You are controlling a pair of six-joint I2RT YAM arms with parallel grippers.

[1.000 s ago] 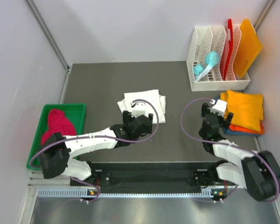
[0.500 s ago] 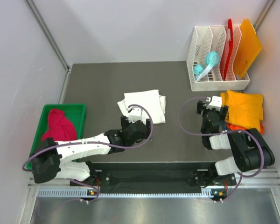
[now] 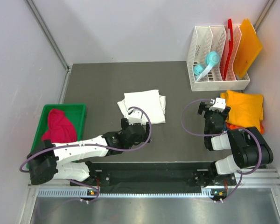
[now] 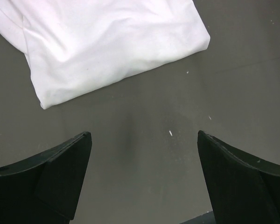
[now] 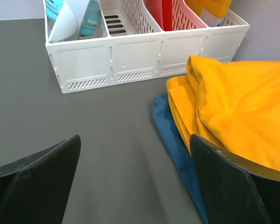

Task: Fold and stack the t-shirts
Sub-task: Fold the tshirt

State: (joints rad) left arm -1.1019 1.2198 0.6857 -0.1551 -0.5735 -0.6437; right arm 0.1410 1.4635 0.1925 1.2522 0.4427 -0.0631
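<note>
Both stand wide open and empty: left pincer, right pincer. Pinching a single layer could unfold the folded white cloth t-shirt; sloppy placement could skew the yellow-orange cloth t-shirt pile.

Open dark grey tabletop between folded white cloth t-shirt and yellow-orange folded shirt stack: passable lane. White slotted plastic rack blocks far right corner. Green plastic tray flanks left edge.
</note>
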